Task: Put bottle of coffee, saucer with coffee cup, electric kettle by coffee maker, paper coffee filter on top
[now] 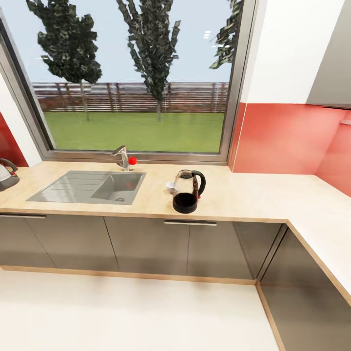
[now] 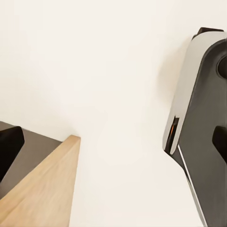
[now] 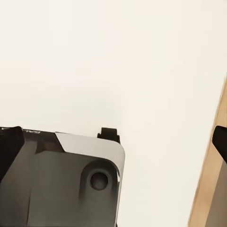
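The left gripper (image 2: 115, 147) is seen with its two dark fingertips (image 2: 9, 151) set wide apart at opposite edges of the left wrist view, and nothing is held between them. Beyond these fingertips the pale floor (image 2: 109, 71) is seen; next to one fingertip a light wooden plinth strip (image 2: 45, 194) and a grey cabinet front (image 2: 35, 142) are found, and by the other the grey and black robot base (image 2: 198, 118) is seen. The right gripper (image 3: 115, 146) is likewise held apart, nothing being gripped between its fingertips (image 3: 8, 151); the same pale floor is seen past them, with the robot base (image 3: 61, 179) by one fingertip and a wooden strip (image 3: 208, 189) by the other. In the head view the electric kettle (image 1: 186, 191) is stood upright on the kitchen countertop (image 1: 243, 195), just beside the inset steel sink (image 1: 92, 186), well above and apart from both grippers. A small white thing (image 1: 169, 185) is tucked just behind the kettle, too small to be identified. A tap (image 1: 122, 157) with a red knob (image 1: 132, 160) is mounted behind the sink, below a large window (image 1: 136, 78). Part of a silver and black appliance (image 1: 7, 174) is cut off at the countertop's far end.
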`<state>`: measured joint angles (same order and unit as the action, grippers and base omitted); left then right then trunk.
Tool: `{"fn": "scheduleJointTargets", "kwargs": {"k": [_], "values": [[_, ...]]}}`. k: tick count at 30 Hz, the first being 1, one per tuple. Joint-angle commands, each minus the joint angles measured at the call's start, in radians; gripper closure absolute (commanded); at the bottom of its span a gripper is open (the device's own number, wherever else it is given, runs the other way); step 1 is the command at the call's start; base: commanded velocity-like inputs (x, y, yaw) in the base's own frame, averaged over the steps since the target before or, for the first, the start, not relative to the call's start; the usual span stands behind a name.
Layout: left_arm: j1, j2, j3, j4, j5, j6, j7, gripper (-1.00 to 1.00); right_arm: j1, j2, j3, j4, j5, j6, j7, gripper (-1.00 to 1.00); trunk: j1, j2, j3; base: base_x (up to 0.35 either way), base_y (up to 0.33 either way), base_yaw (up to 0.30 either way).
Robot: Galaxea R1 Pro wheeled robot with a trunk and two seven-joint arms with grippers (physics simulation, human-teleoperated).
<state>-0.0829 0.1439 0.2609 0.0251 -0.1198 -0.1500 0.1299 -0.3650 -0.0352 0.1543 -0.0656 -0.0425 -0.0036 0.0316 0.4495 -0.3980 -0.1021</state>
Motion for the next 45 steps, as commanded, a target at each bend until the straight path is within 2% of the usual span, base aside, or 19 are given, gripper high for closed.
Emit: {"fn": "scheduleJointTargets", "kwargs": {"k": [1, 3, 8, 11, 14, 19, 24, 30, 36, 42, 45], "values": [[-0.001, 0.000, 0.007, 0.003, -0.011, -0.007, 0.004, -1.00, -0.001, -0.001, 0.006, -0.003, -0.005, 0.000, 0.002, -1.00, 0.001, -0.002, -0.002, 0.000, 0.000, 0.000], [-0.001, -0.001, 0.007, 0.003, -0.011, -0.008, 0.003, -1.00, -0.001, 0.000, 0.006, -0.024, -0.005, 0.000, 0.002, -1.00, 0.001, -0.002, -0.002, 0.000, 0.000, 0.000], [-0.002, -0.003, 0.006, 0.002, -0.011, -0.011, 0.002, -1.00, -0.002, 0.000, 0.005, -0.188, -0.005, -0.004, 0.000, -1.00, 0.001, -0.002, -0.002, 0.000, 0.000, 0.000], [-0.002, -0.003, 0.004, 0.002, -0.011, -0.011, 0.002, -1.00, -0.002, 0.000, 0.004, -0.256, -0.006, -0.011, 0.000, -1.00, 0.001, -0.002, -0.002, 0.000, 0.000, 0.000], [-0.002, -0.004, 0.000, 0.002, -0.011, -0.011, 0.002, -1.00, -0.002, 0.001, 0.004, -0.351, -0.007, -0.045, 0.000, -1.00, 0.001, -0.002, -0.002, 0.000, 0.000, 0.000], [-0.002, 0.000, -0.003, 0.002, -0.012, -0.012, 0.002, -1.00, -0.002, 0.001, 0.004, -0.538, -0.009, -0.118, 0.005, -1.00, 0.001, -0.002, -0.002, 0.000, 0.000, 0.000], [-0.002, 0.003, -0.005, 0.002, -0.015, -0.013, 0.001, -1.00, -0.002, 0.000, 0.002, -0.752, -0.009, -0.132, 0.004, -1.00, 0.001, -0.002, -0.002, 0.000, 0.000, 0.000], [-0.002, 0.001, -0.007, 0.001, -0.019, -0.013, 0.001, -1.00, -0.003, 0.000, 0.002, -0.942, -0.008, -0.132, 0.003, -1.00, 0.001, -0.002, -0.002, 0.000, 0.000, 0.000], [-0.002, 0.000, -0.009, 0.002, -0.021, -0.011, -0.005, -1.00, -0.023, -0.002, 0.002, -1.009, -0.009, -0.130, 0.007, -1.00, 0.001, -0.002, -0.002, 0.000, 0.000, 0.000], [-0.001, 0.000, -0.010, 0.005, -0.024, -0.009, -0.007, -1.00, -0.101, -0.009, 0.002, -1.018, -0.008, -0.127, 0.021, -1.00, 0.001, -0.002, -0.002, 0.000, 0.000, 0.000], [0.000, 0.002, -0.009, 0.005, -0.025, -0.007, -0.007, -1.00, -0.150, -0.027, -0.011, -1.016, -0.008, -0.113, 0.066, -1.00, 0.001, -0.002, -0.002, 0.000, 0.000, 0.000]]}}
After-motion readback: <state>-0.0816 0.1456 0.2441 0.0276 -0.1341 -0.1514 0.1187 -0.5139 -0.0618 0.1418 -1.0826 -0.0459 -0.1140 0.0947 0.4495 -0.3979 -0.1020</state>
